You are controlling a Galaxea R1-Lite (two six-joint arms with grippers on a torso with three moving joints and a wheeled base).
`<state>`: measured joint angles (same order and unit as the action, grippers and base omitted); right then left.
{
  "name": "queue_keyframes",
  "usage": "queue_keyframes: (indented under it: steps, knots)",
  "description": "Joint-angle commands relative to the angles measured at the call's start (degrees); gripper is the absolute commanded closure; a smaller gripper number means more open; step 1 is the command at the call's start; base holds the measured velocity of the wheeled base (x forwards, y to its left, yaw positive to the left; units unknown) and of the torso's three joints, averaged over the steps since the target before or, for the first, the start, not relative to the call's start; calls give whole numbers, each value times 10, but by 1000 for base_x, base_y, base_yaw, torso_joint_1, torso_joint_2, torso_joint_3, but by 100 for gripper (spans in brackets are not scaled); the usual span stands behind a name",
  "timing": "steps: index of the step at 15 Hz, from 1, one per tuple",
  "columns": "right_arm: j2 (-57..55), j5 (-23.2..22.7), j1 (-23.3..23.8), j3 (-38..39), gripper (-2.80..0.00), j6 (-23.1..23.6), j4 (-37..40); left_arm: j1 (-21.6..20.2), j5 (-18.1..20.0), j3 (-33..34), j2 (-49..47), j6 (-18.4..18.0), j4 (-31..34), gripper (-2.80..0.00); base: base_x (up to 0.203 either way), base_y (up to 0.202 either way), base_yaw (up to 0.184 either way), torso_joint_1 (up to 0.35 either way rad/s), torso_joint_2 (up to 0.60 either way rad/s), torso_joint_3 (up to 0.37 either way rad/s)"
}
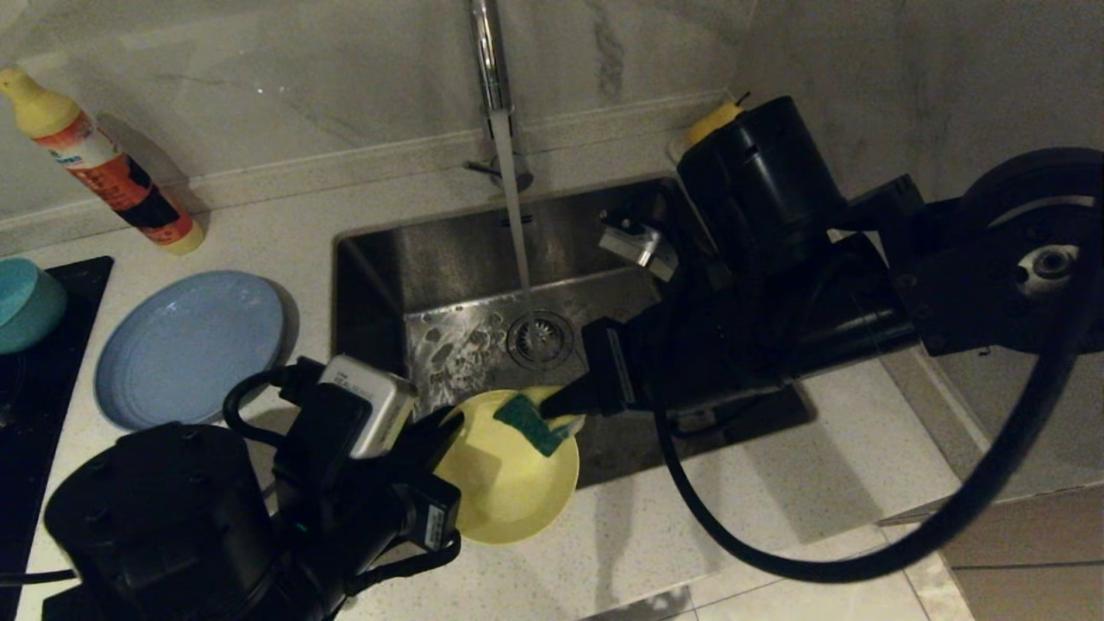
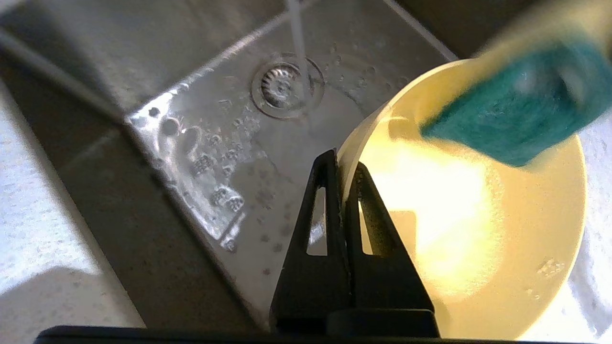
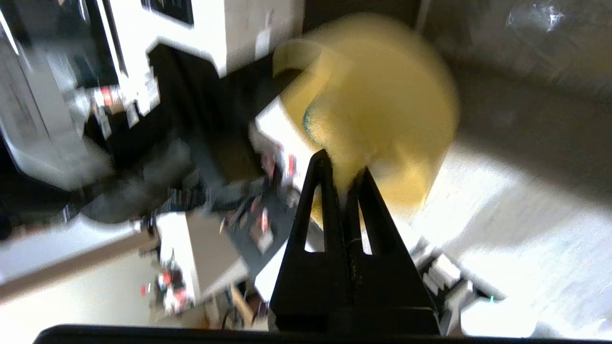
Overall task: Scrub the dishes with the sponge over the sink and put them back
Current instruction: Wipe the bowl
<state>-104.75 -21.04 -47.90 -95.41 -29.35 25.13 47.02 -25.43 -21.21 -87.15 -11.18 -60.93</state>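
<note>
Over the sink's (image 1: 448, 285) near edge, no label reading clearly, the left gripper (image 2: 343, 165) is pinching the yellow bowl's (image 1: 517, 492) rim while the right gripper (image 1: 556, 401) is clamping the sponge (image 1: 528, 423) inside it.

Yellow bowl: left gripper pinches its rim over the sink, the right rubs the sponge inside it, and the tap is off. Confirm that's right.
Not quite: the tap is running. Head view shows water falling to the sink drain. Otherwise right: left gripper pinches the yellow bowl, right gripper holds the sponge inside.
</note>
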Motion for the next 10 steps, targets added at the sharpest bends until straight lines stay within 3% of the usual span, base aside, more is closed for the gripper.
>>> queue_keyframes:
  steps: [1, 4, 10]
  knots:
    - [13, -3, -13, 9, 0, -2, 6, 0, -4, 1, 0, 1, -14, 0, 0, 0, 0, 0, 0, 0]
    - [6, -3, -40, 43, 0, -4, 3, -1, -6, -7, 4, 2, -22, 0, 0, 0, 0, 0, 0, 0]
    - [-31, -4, -42, 58, 0, -3, -2, -1, -4, -8, 9, 4, -22, 0, 0, 0, 0, 0, 0, 0]
